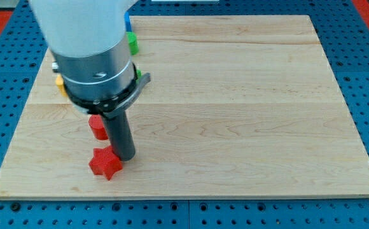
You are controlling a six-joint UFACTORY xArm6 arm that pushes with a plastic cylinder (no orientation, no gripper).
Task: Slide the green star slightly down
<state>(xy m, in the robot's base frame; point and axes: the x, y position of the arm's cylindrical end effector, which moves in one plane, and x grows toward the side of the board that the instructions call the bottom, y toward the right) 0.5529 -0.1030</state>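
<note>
My tip (125,157) rests on the wooden board (235,108) at the lower left, touching the right upper side of a red star block (104,163). A second red block (97,126) sits just above it, to the left of the rod, its shape partly hidden. A green block (133,43) peeks out at the right edge of the arm's body near the view's top; its shape cannot be made out. Another bit of green (137,72) shows lower beside the arm. The arm hides most of the upper-left blocks.
A blue block (128,22) shows just above the green one, mostly hidden by the arm. A yellow block (60,83) peeks out at the arm's left side. The board lies on a blue perforated table (362,210).
</note>
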